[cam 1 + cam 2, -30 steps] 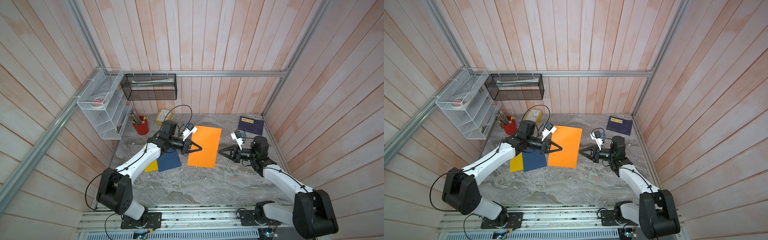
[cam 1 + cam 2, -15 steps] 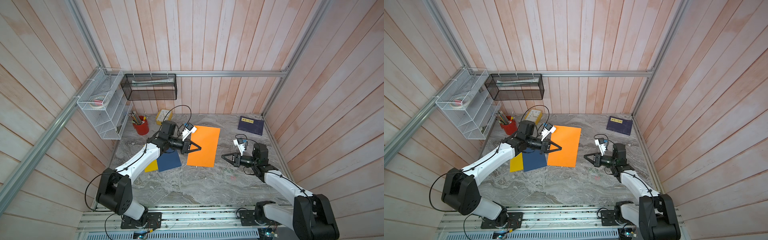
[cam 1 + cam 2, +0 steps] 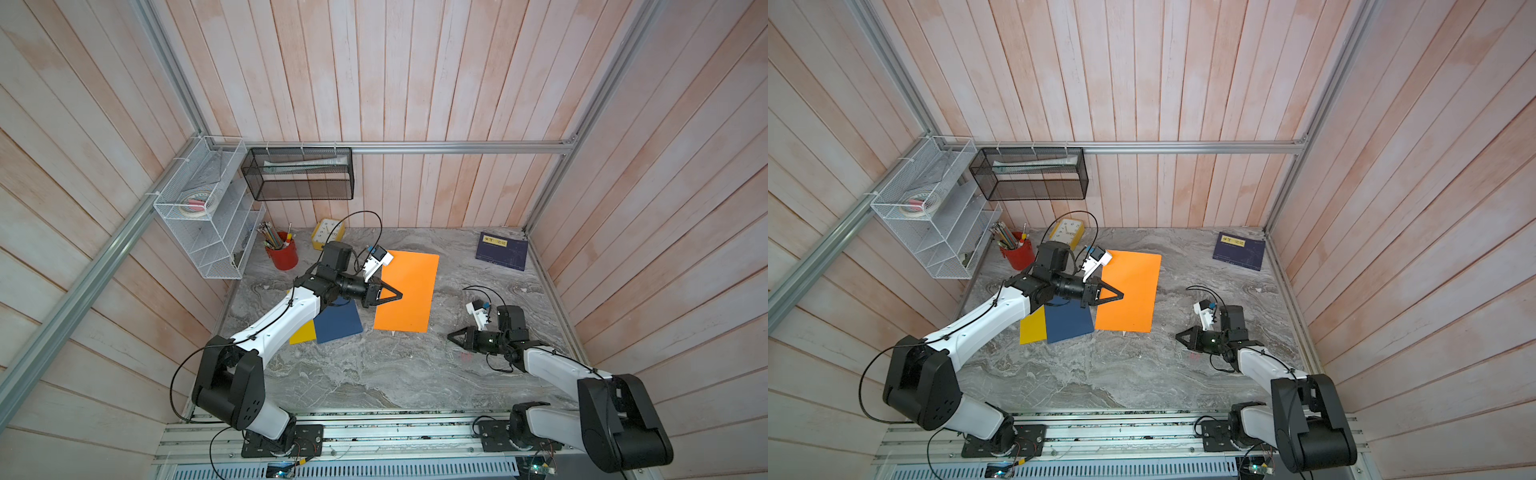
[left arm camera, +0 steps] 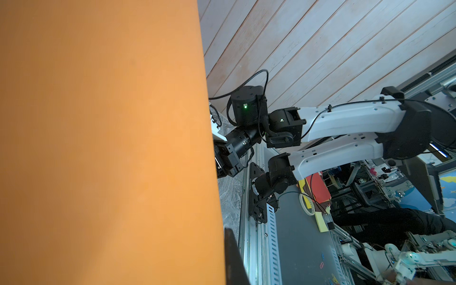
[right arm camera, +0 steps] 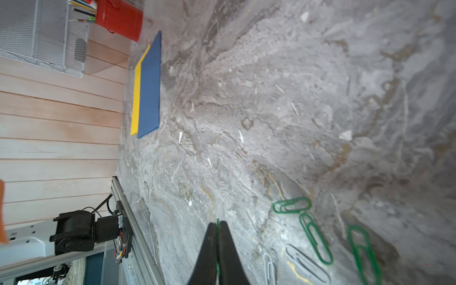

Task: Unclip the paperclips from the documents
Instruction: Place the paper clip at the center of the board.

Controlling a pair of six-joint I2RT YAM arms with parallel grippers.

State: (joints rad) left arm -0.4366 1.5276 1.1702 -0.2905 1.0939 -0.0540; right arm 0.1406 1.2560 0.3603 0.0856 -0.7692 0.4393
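Pale pink plank walls boxed in a grey marbled table (image 3: 374,374), and I stood looking down on it. Toward the back left, the left gripper (image 3: 400,296) reached out over the orange sheet (image 3: 413,282). Its jaws were pressed together on that sheet. In the left wrist view the orange sheet (image 4: 98,148) filled half the picture. One black finger (image 4: 232,254) lay against its near face and the other was hidden behind it. The sheet's edge also covered the tip of the other arm there, so it looked lifted a little off the table.

Just beside it, partly under the left arm, the blue sheet (image 3: 337,322) lay flat on top of the yellow sheet (image 3: 302,333). Only a strip and a corner of the yellow one showed.

The right gripper (image 3: 449,336) hung low over the front right of the table, well apart from all three sheets. Its fingers were closed, and in the right wrist view a thin green paperclip (image 5: 218,220) was pinched edge-on between the tips. On the marble just beside it lay the loose paperclips (image 5: 315,238), three green and a few silvery, none touching a sheet. In both top views they were only specks.

A navy booklet (image 3: 502,250) sat in the back right corner. A red cup (image 3: 283,254) of pencils stood at the back left, below a white wire rack (image 3: 199,208) on the wall.
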